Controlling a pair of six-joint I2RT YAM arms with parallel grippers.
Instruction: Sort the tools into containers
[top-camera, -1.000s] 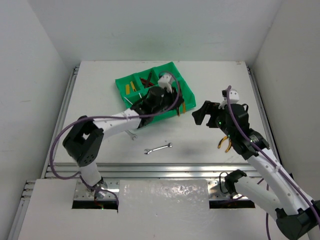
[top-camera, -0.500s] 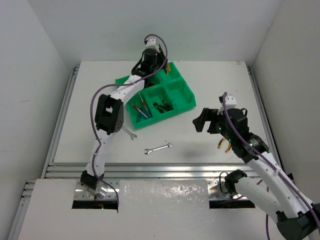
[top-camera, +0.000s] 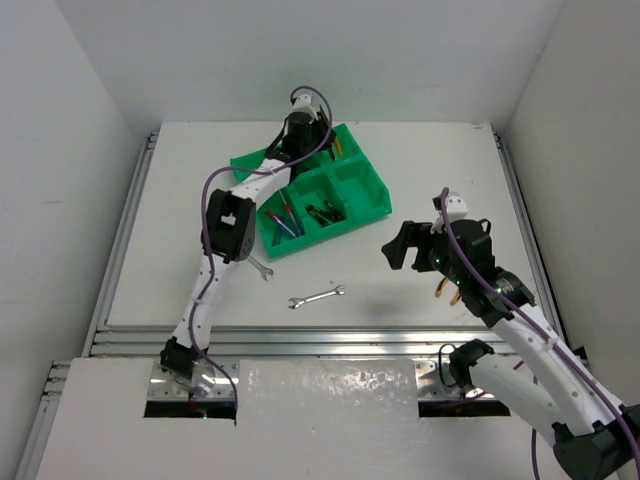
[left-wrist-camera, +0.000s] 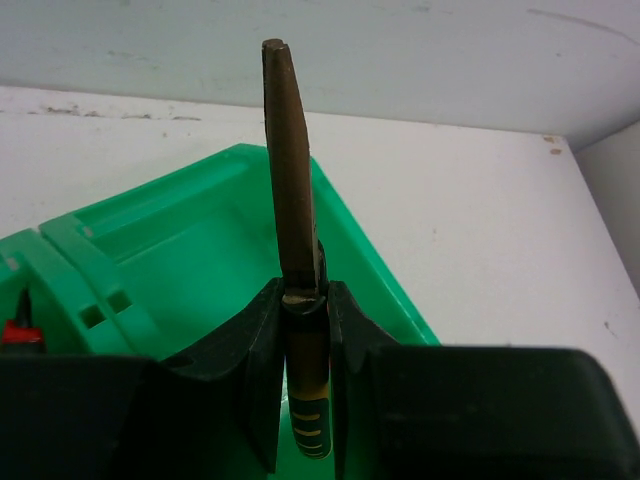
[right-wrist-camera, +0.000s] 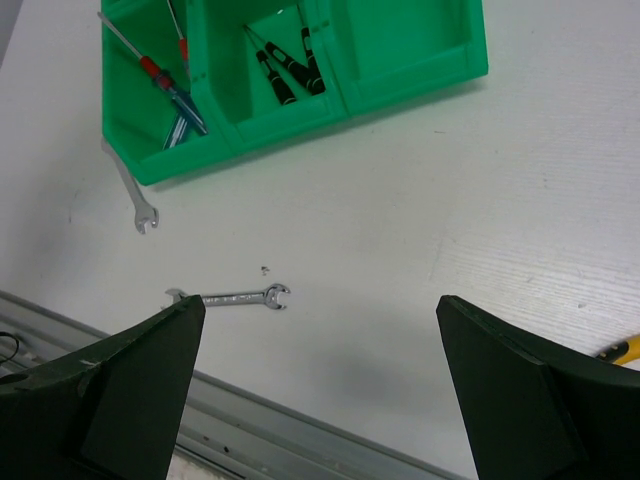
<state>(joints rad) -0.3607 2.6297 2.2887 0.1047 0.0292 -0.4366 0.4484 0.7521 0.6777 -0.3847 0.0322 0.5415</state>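
Yellow knife (left-wrist-camera: 288, 180) is pinched by jaws of left gripper (left-wrist-camera: 302, 300) above far right compartment of green tray (top-camera: 375, 200), slightly lower than before; wrench (top-camera: 317, 296) lies on table (top-camera: 200, 200); right gripper (right-wrist-camera: 318, 330), jaws spread, shifted little left

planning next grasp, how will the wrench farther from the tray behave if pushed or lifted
The wrench looks like thin bare metal: probably stiff and slippery. Lying flat on the table, it likely slides, not rolls, and offers little edge to pinch.
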